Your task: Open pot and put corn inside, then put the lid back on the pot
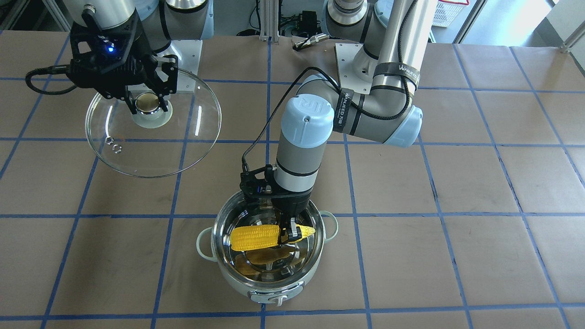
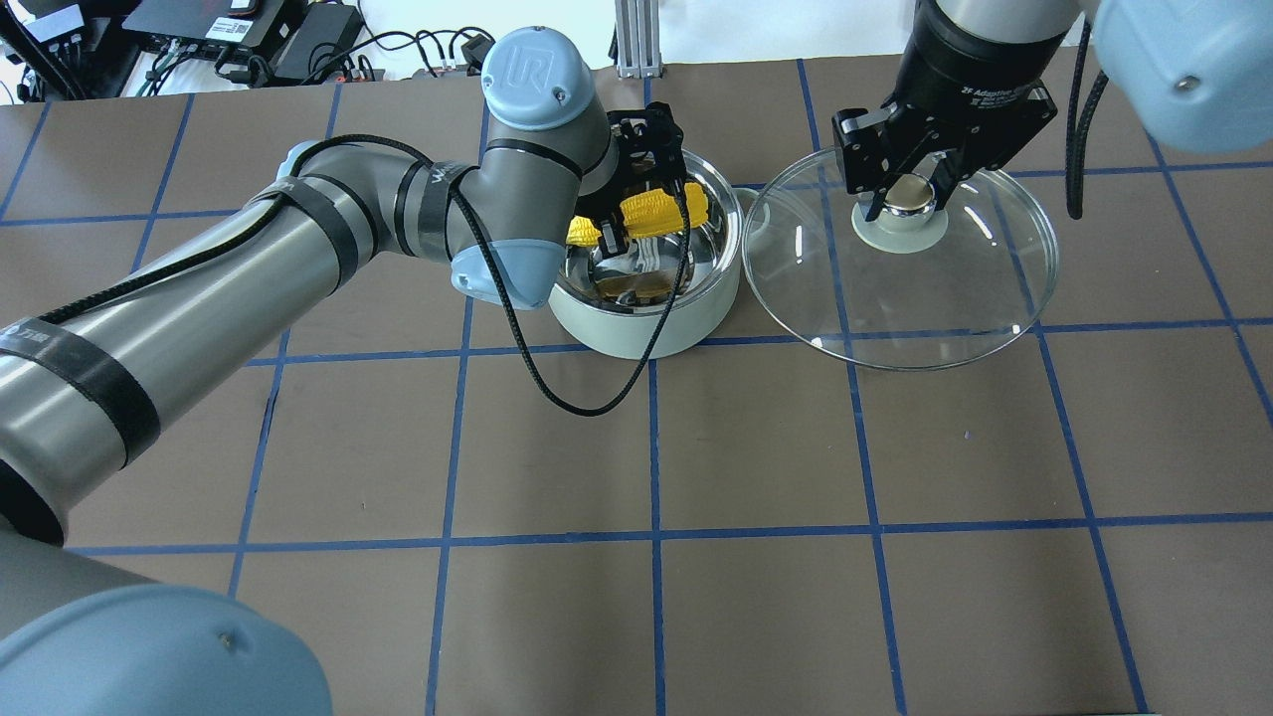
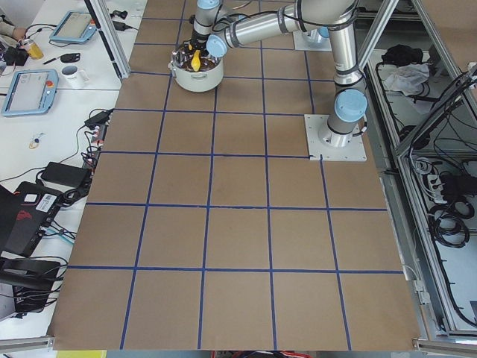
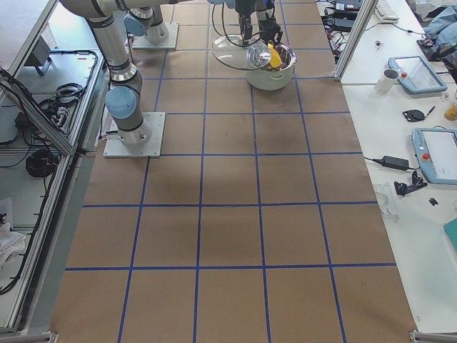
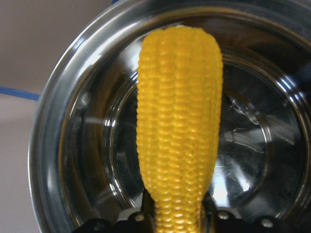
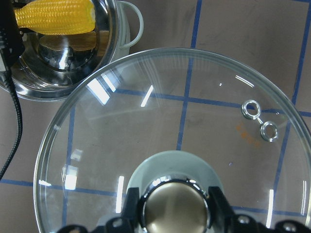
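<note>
The mint-green pot point(image 1: 237, 278) stands open on the table, its steel inside bare. My left gripper point(image 1: 290, 235) is shut on the yellow corn point(image 1: 253, 236) near its tapered end and holds it level inside the pot's rim, above the bottom. The left wrist view shows the corn point(image 5: 179, 121) over the steel bottom point(image 5: 252, 145). My right gripper point(image 1: 147, 103) is shut on the tan-gold knob point(image 6: 174, 208) of the glass lid point(image 1: 151, 146). It holds the lid in the air beside the pot point(image 2: 636, 328), on the robot's right.
The table is covered in brown paper with a blue tape grid point(image 2: 656, 447). The arm base plates point(image 1: 352, 57) lie at the robot's edge. Side tables hold tablets point(image 4: 439, 153) and a mug point(image 4: 385, 80). My left arm's cable point(image 2: 557, 388) hangs beside the pot.
</note>
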### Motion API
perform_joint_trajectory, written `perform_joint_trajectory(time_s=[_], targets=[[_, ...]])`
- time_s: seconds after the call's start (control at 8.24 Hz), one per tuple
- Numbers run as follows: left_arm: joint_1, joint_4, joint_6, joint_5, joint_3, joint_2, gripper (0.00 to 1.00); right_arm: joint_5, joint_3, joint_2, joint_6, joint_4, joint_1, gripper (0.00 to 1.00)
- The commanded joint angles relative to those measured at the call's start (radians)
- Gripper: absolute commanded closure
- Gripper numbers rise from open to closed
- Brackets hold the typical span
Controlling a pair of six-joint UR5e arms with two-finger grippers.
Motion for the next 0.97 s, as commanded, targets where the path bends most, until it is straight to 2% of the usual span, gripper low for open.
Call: perform_joint_trajectory(time_s=[0.0,0.49,0.85], targets=[[0.001,-0.003,-0.113,0.002,0.000,-0.008,0.00,0.000,0.000,0.000,-0.001,-0.001,0.000,0.70],[-0.001,-0.006,-0.116,0.005,0.000,0.045,0.00,0.005,0.002,0.001,-0.001,-0.007,0.000,0.71],[0.015,-0.122,-0.326,-0.003,0.005,0.151,0.00,0.008,0.000,0.005,-0.001,-0.064,-0.002,0.69]])
